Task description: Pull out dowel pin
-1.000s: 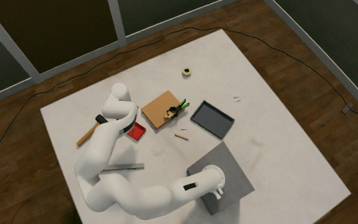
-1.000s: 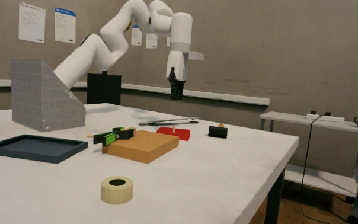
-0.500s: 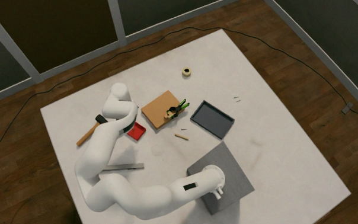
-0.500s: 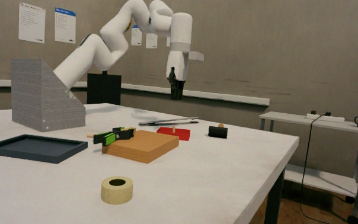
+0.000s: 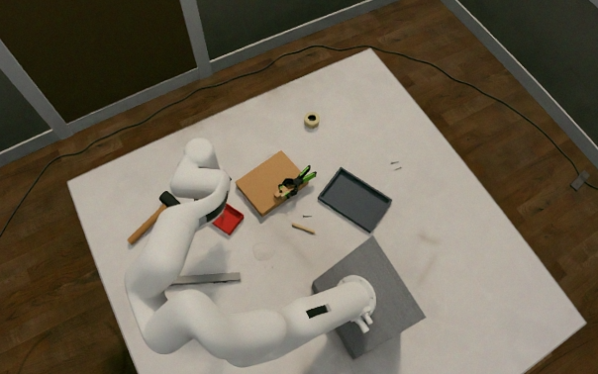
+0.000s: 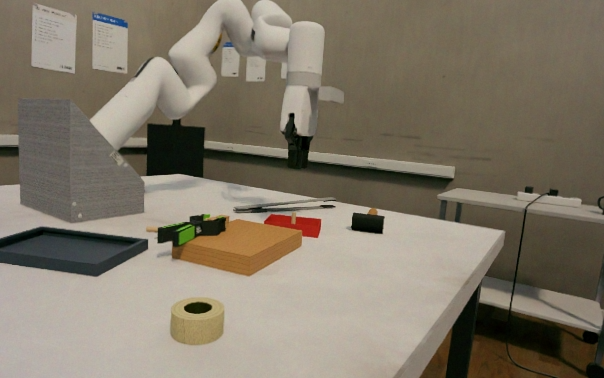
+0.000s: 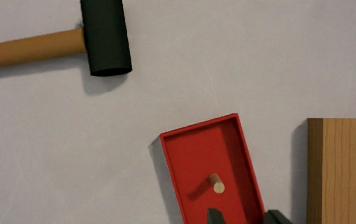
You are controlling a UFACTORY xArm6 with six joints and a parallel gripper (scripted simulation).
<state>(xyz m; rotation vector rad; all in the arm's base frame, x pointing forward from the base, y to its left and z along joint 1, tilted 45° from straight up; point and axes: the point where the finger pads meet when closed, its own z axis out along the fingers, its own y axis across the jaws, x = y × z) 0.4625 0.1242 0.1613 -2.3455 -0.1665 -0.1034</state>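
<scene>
My gripper (image 6: 298, 162) (image 7: 243, 216) hangs high above the red tray (image 5: 234, 218) (image 6: 306, 227) (image 7: 200, 145); its fingers stand a little apart with nothing between them. The dowel pin (image 6: 294, 218) (image 7: 216, 184) stands in the red tray, just ahead of the fingertips in the wrist view. The bench board (image 5: 259, 180) (image 6: 240, 245) (image 7: 332, 165) lies right of the tray. The small wooden block (image 5: 280, 194) sits at the board's edge with the black-and-green spring clamp (image 5: 299, 179) (image 6: 187, 231) on it. A small wooden stick (image 5: 303, 228) lies loose on the table beside the board.
A mallet (image 5: 149, 223) (image 6: 367, 222) (image 7: 102, 37) lies beyond the red tray. A dark grey tray (image 5: 353, 198) (image 6: 65, 247), a tape roll (image 5: 311, 117) (image 6: 197, 320), a steel ruler (image 5: 208, 278) (image 6: 285, 204), small nails (image 5: 395, 165) and the arm's grey pedestal (image 5: 391, 297) are on the table.
</scene>
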